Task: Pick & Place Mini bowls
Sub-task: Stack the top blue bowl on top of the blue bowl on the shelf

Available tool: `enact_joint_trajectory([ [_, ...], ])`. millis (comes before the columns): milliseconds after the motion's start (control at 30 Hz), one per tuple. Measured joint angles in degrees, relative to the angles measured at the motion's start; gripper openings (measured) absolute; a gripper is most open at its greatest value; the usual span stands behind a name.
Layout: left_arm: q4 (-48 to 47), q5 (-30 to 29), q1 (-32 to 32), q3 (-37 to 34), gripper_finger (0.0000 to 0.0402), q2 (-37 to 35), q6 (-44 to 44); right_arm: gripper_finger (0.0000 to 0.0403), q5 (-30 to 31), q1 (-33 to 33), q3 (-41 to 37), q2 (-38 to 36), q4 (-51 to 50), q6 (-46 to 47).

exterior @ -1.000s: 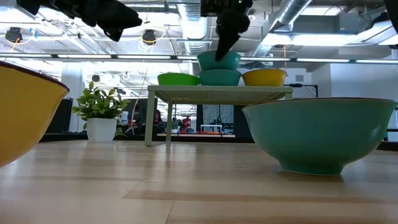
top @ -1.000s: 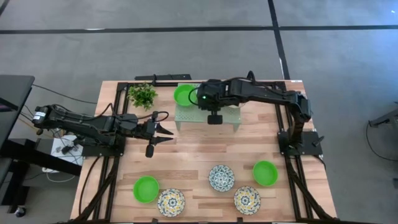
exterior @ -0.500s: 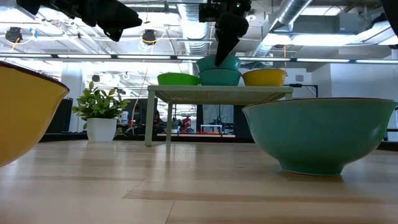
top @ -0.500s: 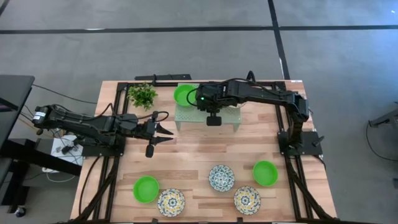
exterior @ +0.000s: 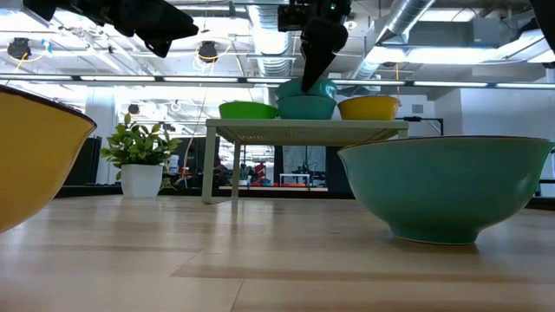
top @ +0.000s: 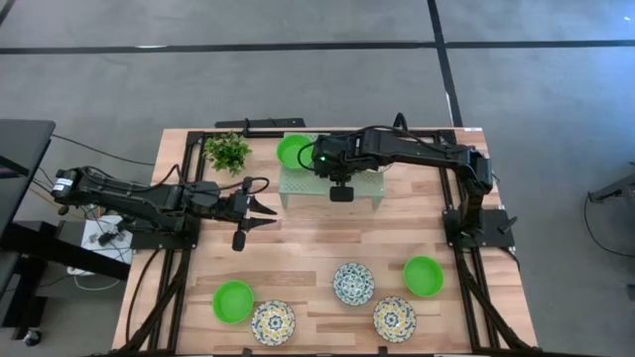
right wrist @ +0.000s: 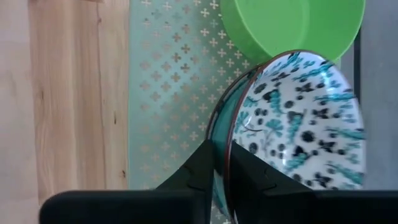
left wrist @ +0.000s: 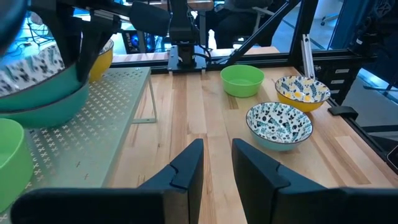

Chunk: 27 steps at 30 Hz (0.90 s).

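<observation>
The blue-patterned bowl (right wrist: 298,124) sits nested in a second bowl (left wrist: 43,102) on the pale green rack (right wrist: 168,93), with a plain green bowl (right wrist: 292,25) just beside it on the same rack and a yellow bowl (exterior: 368,107) on the other side. Its rim runs straight between the fingers of the right hand (right wrist: 222,163), one finger inside the bowl and one outside, so the bowl lies directly ahead of and under that hand; the low view shows the hand (exterior: 319,52) coming down on it from above. The fingers stand close about the rim with only a thin gap; whether they grip it or have just let go I cannot tell. Judging by the bowl resting in the stack, the coming move is probably a straight lift of the hand clear of the rim, and a sideways drift could tip the bowl.

The left hand (top: 260,213) waits over the surface (top: 317,248) well apart from the rack, fingers partly open and holding nothing. Five more bowls lie at the near edge: two green (top: 233,300), one blue-patterned (top: 353,284), two yellow-and-blue (top: 273,322).
</observation>
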Motion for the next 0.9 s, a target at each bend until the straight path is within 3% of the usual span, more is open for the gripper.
enact_joint_trajectory([
  [900,0.0,0.0,0.0,0.0,0.0085,0.0,0.0,0.0052,1.1,1.1,0.0,0.0,0.9,1.2],
])
